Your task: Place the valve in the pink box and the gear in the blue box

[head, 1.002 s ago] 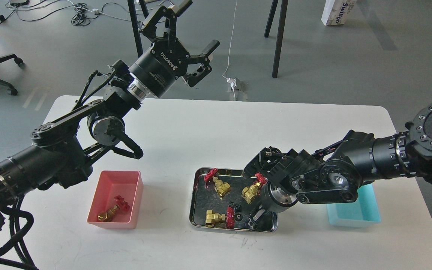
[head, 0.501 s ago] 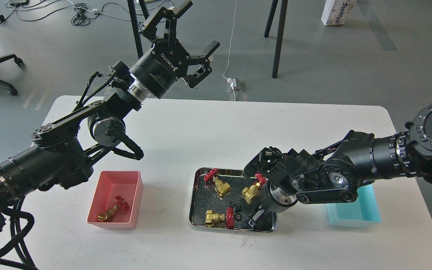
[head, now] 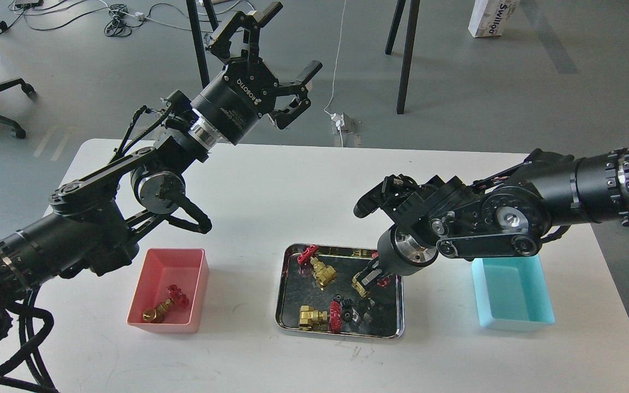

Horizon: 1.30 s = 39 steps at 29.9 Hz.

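The steel tray (head: pixel 298 292) holds three brass valves with red handwheels (head: pixel 320 268) (head: pixel 317 317) (head: pixel 360 285) and tiny black gears (head: pixel 342 301) (head: pixel 350 314). My right gripper (head: pixel 371 273) points down over the tray's right part, just above the right valve. Its fingers look small and dark, so I cannot tell how they stand or whether they hold anything. The pink box (head: pixel 145 289) at the left holds one valve (head: pixel 164 307). The blue box (head: pixel 511 305) at the right looks empty. My left gripper (head: pixel 284 60) is open and empty, high over the table's far edge.
The white table (head: pixel 292 191) reaches well in front of the tray. My left arm's elbow (head: pixel 156 191) hangs over the table behind the pink box. My right forearm (head: pixel 489 224) crosses above the blue box's far side. Stand legs and cables are on the floor beyond.
My right arm has lifted up and back, drawing its gripper up from the tray's front right corner to above the right valve. The blue box now shows more fully. The left arm barely moved.
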Tool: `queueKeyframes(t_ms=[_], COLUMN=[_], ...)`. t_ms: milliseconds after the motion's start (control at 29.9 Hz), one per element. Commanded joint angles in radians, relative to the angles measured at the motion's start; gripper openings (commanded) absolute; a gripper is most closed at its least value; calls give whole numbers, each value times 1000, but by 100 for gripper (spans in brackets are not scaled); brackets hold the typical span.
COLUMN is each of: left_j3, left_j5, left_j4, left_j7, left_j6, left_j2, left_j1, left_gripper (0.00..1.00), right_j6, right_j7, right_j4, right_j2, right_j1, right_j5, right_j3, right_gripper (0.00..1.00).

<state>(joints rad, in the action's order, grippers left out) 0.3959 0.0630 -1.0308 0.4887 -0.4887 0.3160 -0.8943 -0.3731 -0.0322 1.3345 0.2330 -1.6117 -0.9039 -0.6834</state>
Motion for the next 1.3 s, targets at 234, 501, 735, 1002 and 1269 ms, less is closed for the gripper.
queueKeyframes(t_ms=[234, 501, 735, 1002, 1269], left_j3=[-3, -2, -3, -9, -17], left_j5=[1, 15, 15, 15, 26], left_j4=[23, 40, 41, 41, 80], left_j7=[0, 0, 0, 0, 0], left_j6=[0, 0, 0, 0, 0], left_j2=[-40, -69, -68, -68, -55], left_j1=[0, 0, -2, 0, 0], left_gripper=[99, 99, 99, 99, 99], right_j6=[-32, -12, 25, 39, 37], right_j7=[-3, -3, -20, -23, -23], right_j4=[173, 160, 155, 144, 144], right_j2=[650, 796, 789, 792, 802], right_j1=[-11, 171, 337, 391, 395], right_j5=[-84, -145, -138, -113, 144], right_j3=[-7, 27, 186, 266, 369], right_gripper=[9, 9, 18, 90, 98])
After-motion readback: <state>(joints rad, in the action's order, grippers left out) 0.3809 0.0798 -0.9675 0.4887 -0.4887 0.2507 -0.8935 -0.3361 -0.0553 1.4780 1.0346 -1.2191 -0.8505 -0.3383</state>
